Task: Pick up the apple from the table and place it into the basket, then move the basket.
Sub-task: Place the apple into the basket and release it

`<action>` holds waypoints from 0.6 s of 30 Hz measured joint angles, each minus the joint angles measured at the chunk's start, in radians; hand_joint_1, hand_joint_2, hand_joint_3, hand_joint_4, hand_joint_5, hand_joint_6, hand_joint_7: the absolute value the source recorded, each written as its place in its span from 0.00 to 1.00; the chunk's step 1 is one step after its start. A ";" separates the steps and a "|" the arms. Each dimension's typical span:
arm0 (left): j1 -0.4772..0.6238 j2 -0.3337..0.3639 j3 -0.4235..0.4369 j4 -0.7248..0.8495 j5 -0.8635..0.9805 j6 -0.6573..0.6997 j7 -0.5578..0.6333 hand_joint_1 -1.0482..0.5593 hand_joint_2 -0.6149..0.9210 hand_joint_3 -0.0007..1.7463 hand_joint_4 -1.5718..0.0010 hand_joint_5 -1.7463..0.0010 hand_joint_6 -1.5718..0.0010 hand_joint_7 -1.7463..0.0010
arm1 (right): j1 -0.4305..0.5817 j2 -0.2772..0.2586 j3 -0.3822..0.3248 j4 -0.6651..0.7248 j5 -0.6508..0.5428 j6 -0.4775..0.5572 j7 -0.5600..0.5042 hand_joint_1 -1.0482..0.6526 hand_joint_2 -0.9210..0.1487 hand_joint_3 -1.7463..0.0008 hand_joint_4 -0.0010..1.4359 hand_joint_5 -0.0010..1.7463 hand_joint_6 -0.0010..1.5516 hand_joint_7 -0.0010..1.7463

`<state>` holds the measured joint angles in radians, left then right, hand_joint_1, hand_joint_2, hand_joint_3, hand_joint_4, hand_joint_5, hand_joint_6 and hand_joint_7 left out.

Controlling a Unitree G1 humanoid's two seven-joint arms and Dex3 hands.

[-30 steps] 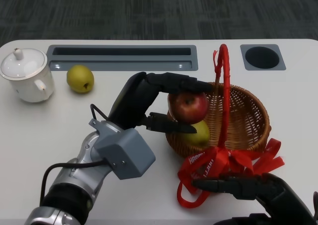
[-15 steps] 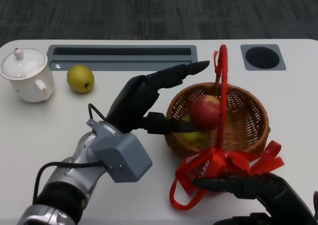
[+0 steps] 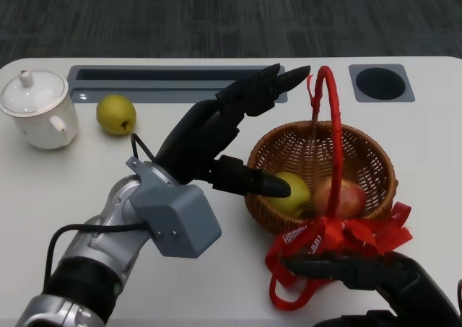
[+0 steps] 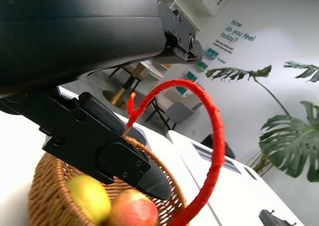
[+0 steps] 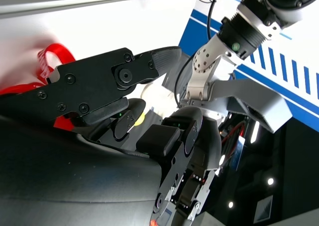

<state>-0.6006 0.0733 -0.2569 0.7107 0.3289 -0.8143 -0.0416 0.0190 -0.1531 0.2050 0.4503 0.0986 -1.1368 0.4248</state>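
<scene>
The red apple (image 3: 341, 197) lies inside the wicker basket (image 3: 377, 156), next to a yellow-green fruit (image 3: 292, 192). In the left wrist view the apple (image 4: 132, 211) and that fruit (image 4: 88, 198) show low in the basket (image 4: 42, 186), under the red handle (image 4: 212, 136). My left hand (image 3: 216, 139) hovers over the basket's left rim with its fingers spread and holds nothing. My right hand (image 3: 364, 273) lies stretched out at the basket's front, over the red ribbon's tails, and grips nothing. The red handle (image 3: 333, 125) arches upright over the basket.
A white teapot (image 3: 40, 110) stands at the far left with a green fruit (image 3: 117, 114) beside it. A grey slotted tray (image 3: 177, 84) and a round cup recess (image 3: 381, 84) sit along the table's far edge.
My left hand let go of the apple, which dropped into the basket and settled at its right side. The hand's fingers opened and rose. The right hand stayed put.
</scene>
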 measured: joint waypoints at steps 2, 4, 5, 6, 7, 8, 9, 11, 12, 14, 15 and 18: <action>0.028 0.002 0.003 -0.046 -0.034 0.017 -0.029 0.26 0.89 0.00 0.90 0.98 0.84 0.99 | -0.002 -0.001 -0.017 0.004 0.001 -0.009 -0.005 0.30 0.06 1.00 0.48 0.00 0.45 0.00; 0.060 0.008 0.009 -0.099 -0.059 0.031 -0.050 0.29 0.89 0.00 0.86 0.97 0.83 0.99 | -0.006 -0.006 -0.039 0.008 0.001 -0.015 -0.013 0.31 0.06 1.00 0.49 0.01 0.45 0.00; 0.077 0.013 0.013 -0.127 -0.071 0.038 -0.061 0.30 0.88 0.00 0.85 0.97 0.82 0.99 | -0.008 -0.010 -0.050 0.011 0.000 -0.018 -0.017 0.31 0.07 1.00 0.50 0.01 0.45 0.00; 0.095 0.020 0.017 -0.155 -0.083 0.045 -0.072 0.31 0.88 0.00 0.83 0.97 0.82 0.99 | -0.011 -0.014 -0.060 0.013 0.000 -0.021 -0.021 0.32 0.07 1.00 0.51 0.01 0.45 0.00; 0.114 0.028 0.021 -0.184 -0.097 0.054 -0.085 0.33 0.88 0.00 0.81 0.97 0.81 0.99 | -0.014 -0.017 -0.069 0.016 0.000 -0.024 -0.024 0.32 0.07 1.00 0.52 0.01 0.45 0.00; 0.134 0.037 0.025 -0.216 -0.113 0.065 -0.099 0.34 0.88 0.00 0.80 0.96 0.80 0.99 | -0.017 -0.020 -0.076 0.019 0.001 -0.027 -0.026 0.33 0.07 1.00 0.52 0.01 0.45 0.00; 0.154 0.046 0.029 -0.249 -0.129 0.077 -0.113 0.35 0.88 0.00 0.78 0.96 0.79 0.99 | -0.019 -0.023 -0.081 0.022 0.001 -0.030 -0.028 0.33 0.07 1.00 0.53 0.01 0.46 0.00; 0.196 0.064 0.039 -0.315 -0.158 0.100 -0.138 0.35 0.88 0.00 0.76 0.96 0.77 0.98 | -0.023 -0.031 -0.090 0.027 0.003 -0.034 -0.029 0.34 0.07 1.00 0.53 0.01 0.46 0.00; 0.217 0.073 0.046 -0.345 -0.168 0.109 -0.145 0.35 0.88 0.00 0.74 0.96 0.76 0.98 | -0.024 -0.037 -0.096 0.028 0.004 -0.035 -0.029 0.34 0.07 1.00 0.52 0.01 0.45 0.00; 0.258 0.092 0.063 -0.399 -0.177 0.122 -0.152 0.33 0.88 0.00 0.71 0.96 0.74 0.98 | -0.026 -0.053 -0.107 0.028 0.005 -0.036 -0.029 0.34 0.07 1.00 0.51 0.00 0.45 0.00; 0.279 0.101 0.072 -0.424 -0.179 0.127 -0.153 0.32 0.88 0.00 0.70 0.96 0.72 0.98 | -0.026 -0.063 -0.110 0.026 0.006 -0.034 -0.028 0.34 0.07 1.00 0.51 0.00 0.45 0.00; 0.339 0.119 0.093 -0.490 -0.200 0.142 -0.161 0.31 0.88 0.00 0.69 0.97 0.71 0.98 | -0.025 -0.100 -0.116 0.012 0.015 -0.028 -0.024 0.35 0.07 1.00 0.48 0.00 0.44 0.00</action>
<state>-0.2620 0.1926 -0.1641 0.2208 0.1293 -0.6720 -0.2022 -0.0059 -0.2529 0.0894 0.4622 0.1132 -1.1650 0.4009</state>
